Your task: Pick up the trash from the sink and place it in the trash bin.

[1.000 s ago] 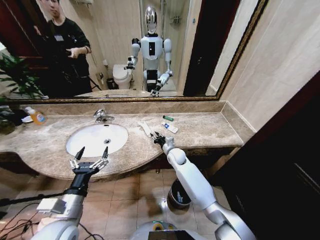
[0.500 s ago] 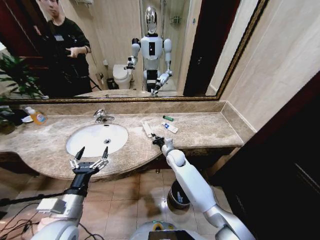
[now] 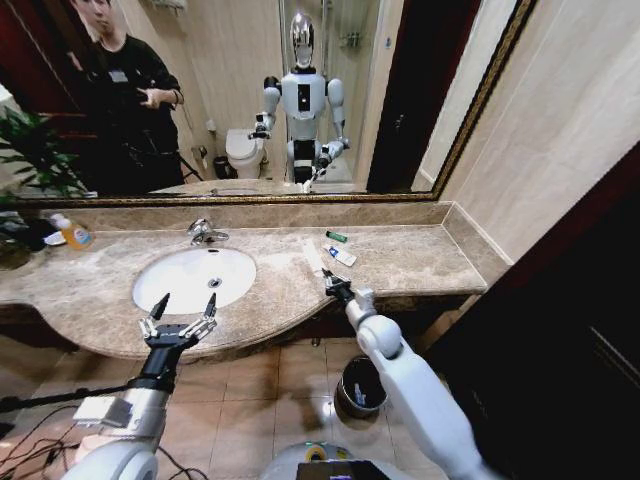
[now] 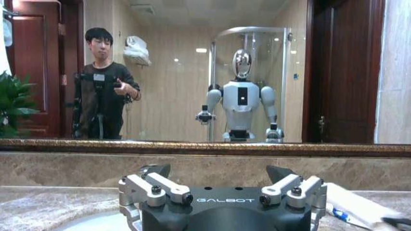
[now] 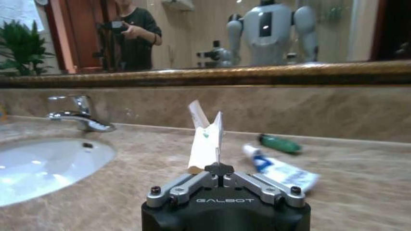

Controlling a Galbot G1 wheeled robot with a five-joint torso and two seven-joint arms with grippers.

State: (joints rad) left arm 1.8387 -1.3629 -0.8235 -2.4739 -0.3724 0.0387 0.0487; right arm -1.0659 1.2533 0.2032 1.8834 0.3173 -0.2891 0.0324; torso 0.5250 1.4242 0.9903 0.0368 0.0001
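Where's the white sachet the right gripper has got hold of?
In the head view the white sachet is pinched in the right gripper over the marble counter, right of the sink, near the blue-and-white packet.

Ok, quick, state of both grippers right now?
Left gripper: open, holding nothing, at the sink's front edge.
Right gripper: shut on white sachets.

Big mirror [image 3: 250, 100] with a gold frame runs along the wall above the beige marble counter [image 3: 420, 260]. An orange-yellow bottle [image 3: 72, 233] sits at the far left of the counter, right next to some dark stuff I can't make out. A leafy green plant [image 3: 35, 150] is over on the left too. Tan floor tiles [image 3: 270, 390] below. In the mirror there's a white toilet [image 3: 243, 152] and a glass shower stall [image 4: 257, 82].
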